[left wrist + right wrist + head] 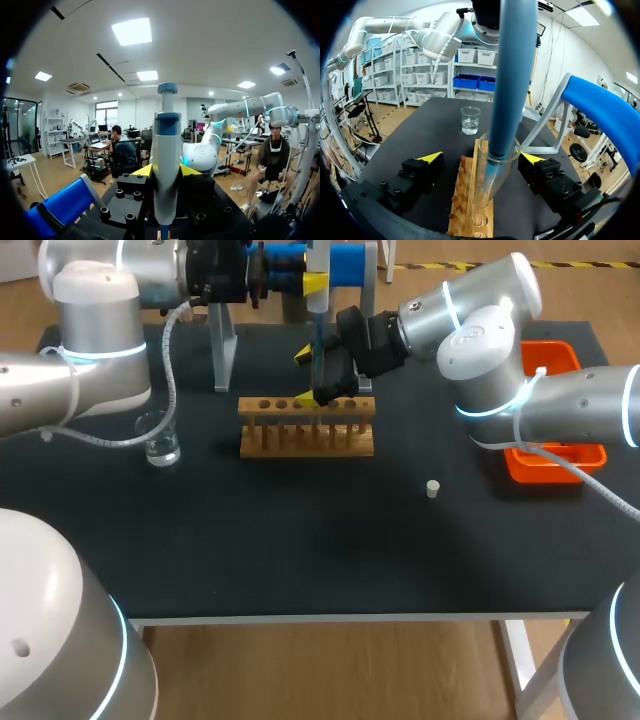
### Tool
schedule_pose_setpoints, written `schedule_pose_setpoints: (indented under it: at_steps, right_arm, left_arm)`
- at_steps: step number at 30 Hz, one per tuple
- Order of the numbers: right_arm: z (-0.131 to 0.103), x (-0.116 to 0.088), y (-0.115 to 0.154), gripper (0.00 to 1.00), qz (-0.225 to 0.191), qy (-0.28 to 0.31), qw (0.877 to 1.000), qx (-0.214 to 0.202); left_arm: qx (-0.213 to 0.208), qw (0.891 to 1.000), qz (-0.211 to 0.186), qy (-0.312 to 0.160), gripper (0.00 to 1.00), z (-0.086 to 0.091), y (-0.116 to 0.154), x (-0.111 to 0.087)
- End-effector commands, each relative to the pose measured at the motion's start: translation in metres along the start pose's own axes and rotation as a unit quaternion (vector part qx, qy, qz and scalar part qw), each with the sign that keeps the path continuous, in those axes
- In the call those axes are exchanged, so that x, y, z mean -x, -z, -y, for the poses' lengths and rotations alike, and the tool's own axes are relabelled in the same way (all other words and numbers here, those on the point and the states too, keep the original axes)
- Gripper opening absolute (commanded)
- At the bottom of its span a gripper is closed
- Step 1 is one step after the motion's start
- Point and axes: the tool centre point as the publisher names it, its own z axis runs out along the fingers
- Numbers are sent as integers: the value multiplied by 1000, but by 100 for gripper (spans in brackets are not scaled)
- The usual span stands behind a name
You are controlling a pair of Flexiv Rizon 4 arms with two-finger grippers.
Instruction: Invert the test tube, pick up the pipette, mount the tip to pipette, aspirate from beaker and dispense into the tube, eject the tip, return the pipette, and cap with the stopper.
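Fingers, left: left gripper (pixel 166 172) clamped on pipette (pixel 166 142), yellow tips pressed to barrel from both sides.
Fingers, right: right gripper (pixel 482 158) spread wide with tube (pixel 508 161) between; clear gap on one side, no grip.
Pipette: upright above rack (pixel 307 428), plunger end up, lower end down in tube mouth.
Tip (pixel 489 176): mounted on pipette, inside tube; liquid level not readable.
Tube: mouth up, slightly tilted, bottom end at rack; seated in a hole or not, cannot tell.
Rack: wooden, mid-worktop toward back edge, long side parallel to that edge.
Beaker (pixel 160 440): glass, upright, toward left edge of worktop (pixel 300 540), well apart from rack; some clear liquid inside.
Stopper (pixel 432 488): small, pale, alone on worktop, right of rack and nearer front edge, touching nothing.
Tray (pixel 558 462): orange, at right edge, partly hidden behind right arm (pixel 480 350).
Stand (pixel 222 350): grey legs, blue top, at back edge behind rack.
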Motion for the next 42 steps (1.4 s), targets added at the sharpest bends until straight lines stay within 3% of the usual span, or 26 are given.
schedule_pose_setpoints:
  at_steps: [1,15,30,42]
  right_arm:
    - [0,0,0,100,-1,0,1000,-1]
    - [10,3,15,100,2,-11,1000,1]
    - [30,13,53,100,23,-27,999,12]
    - [12,8,105,100,37,-24,996,76]
  left_arm:
    - [0,1000,0,0,0,0,0,1]
    - [0,1000,0,0,0,0,0,1]
    - [0,1000,0,0,0,0,0,1]
    - [0,1000,0,0,0,0,0,1]
